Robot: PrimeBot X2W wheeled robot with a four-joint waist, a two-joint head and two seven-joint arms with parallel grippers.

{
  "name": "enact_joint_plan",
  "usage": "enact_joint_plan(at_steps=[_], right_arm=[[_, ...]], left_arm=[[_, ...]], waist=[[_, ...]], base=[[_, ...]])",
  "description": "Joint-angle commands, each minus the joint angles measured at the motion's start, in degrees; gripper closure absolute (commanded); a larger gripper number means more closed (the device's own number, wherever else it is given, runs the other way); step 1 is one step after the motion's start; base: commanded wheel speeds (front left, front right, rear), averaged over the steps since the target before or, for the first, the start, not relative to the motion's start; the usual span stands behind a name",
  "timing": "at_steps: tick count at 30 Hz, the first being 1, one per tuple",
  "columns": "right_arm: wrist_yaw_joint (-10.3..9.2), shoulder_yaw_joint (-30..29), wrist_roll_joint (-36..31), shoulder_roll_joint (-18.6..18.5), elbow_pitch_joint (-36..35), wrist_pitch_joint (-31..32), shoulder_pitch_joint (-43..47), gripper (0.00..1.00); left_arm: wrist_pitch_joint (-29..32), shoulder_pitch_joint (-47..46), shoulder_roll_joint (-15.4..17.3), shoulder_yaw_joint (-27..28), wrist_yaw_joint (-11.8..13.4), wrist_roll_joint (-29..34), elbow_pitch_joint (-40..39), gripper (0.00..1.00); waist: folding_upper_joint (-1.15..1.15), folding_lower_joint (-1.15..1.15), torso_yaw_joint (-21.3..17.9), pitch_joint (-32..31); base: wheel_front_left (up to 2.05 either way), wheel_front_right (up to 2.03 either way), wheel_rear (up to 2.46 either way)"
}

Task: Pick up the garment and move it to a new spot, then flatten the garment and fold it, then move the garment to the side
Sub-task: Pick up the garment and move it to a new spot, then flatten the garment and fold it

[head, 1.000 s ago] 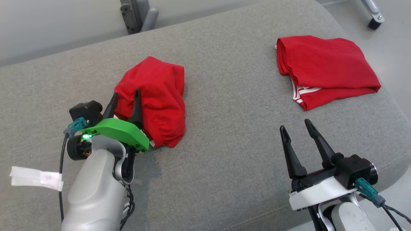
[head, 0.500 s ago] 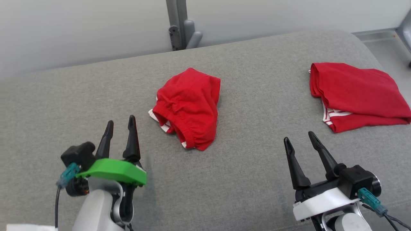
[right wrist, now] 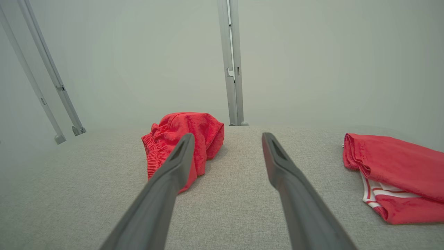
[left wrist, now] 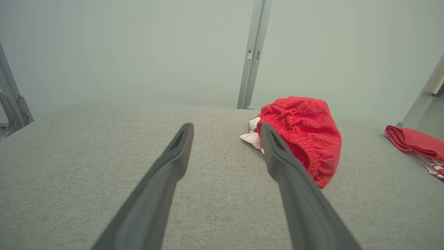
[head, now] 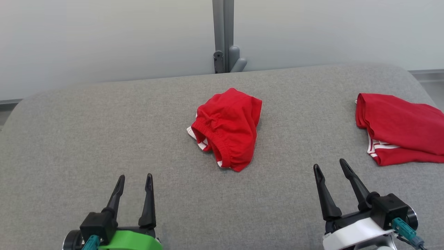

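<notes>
Nearest the robot, both grippers wait empty over the grey cushion (head: 86,139).
At near left the left gripper (head: 135,177) has its jaws apart, holding nothing; at near right the right gripper (head: 329,164) stands likewise spread and empty. Farther in, mid-cushion, the red garment (head: 230,128) lies bunched in a heap, elastic waistband (head: 212,138) facing near, well apart from both grippers. At far right a second red garment (head: 399,125) lies folded. Behind, a grey post (head: 223,34) rises against the wall (head: 104,41). Flattening looks like the step in hand: the next move calls for both grippers to reach forward, take opposite edges and draw the cloth flat.
</notes>
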Motion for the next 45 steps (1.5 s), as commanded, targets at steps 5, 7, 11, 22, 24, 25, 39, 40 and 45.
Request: enact_joint_plan(at_steps=[5, 7, 11, 22, 24, 25, 39, 40, 45], right_arm=[[-0.09, -0.5, 0.1, -0.4, -0.5, -0.2, 2.5, 0.0], [-0.09, -0.6, -0.1, -0.3, -0.4, -0.2, 3.3, 0.0], [-0.09, -0.9, -0.1, 0.0, 0.0, -0.2, 4.2, 0.0], [-0.09, -0.9, 0.0, 0.4, 0.7, -0.2, 4.6, 0.0], [-0.09, -0.7, 0.0, 0.3, 0.8, -0.2, 4.7, 0.0], [-0.09, -0.7, 0.0, 0.2, 0.8, -0.2, 4.7, 0.0], [-0.09, -1.1, 0.1, -0.2, 0.9, -0.2, 4.9, 0.0], [-0.09, -1.1, 0.1, -0.2, 0.9, -0.2, 5.0, 0.0], [-0.09, -1.0, 0.2, -0.1, 0.8, -0.2, 4.8, 0.0]], left_arm=[[-0.1, 4.2, 0.0, 1.9, 1.2, 1.1, -4.3, 0.0], [-0.1, 5.4, 0.0, 2.1, 1.3, 1.2, -5.5, 0.0], [-0.1, 7.2, 0.0, 2.0, 1.6, 1.2, -6.8, 0.0], [-0.1, 8.7, 0.0, 1.1, 1.8, 2.7, -6.1, 0.0], [-0.1, 8.7, 0.0, 0.8, 1.9, 2.7, -5.9, 0.0], [-0.1, 8.6, 0.0, 0.7, 1.9, 2.7, -5.9, 0.0], [-0.1, 8.3, -0.1, -0.2, 2.2, 3.3, -5.4, 0.0], [-0.1, 8.3, -0.1, -0.3, 2.2, 3.2, -5.3, 0.0], [-0.1, 8.0, -0.1, -0.7, 2.1, 3.5, -5.2, 0.0]], waist=[[0.0, 0.0, 1.0, -1.9], [0.0, 0.0, 1.1, -2.2], [0.0, 0.0, 0.8, -2.5], [0.0, 0.0, -0.2, -2.8], [0.0, 0.0, -0.2, -2.9], [0.0, 0.0, -0.3, -2.9], [0.0, 0.0, -0.2, -3.6], [0.0, 0.0, -0.2, -3.6], [0.0, 0.0, -0.3, -3.7]], base=[[0.0, 0.0, 0.0], [0.0, 0.0, 0.0], [0.0, 0.0, 0.0], [0.0, 0.0, 0.0], [0.0, 0.0, 0.0], [0.0, 0.0, 0.0], [0.0, 0.0, 0.0], [0.0, 0.0, 0.0], [0.0, 0.0, 0.0]])
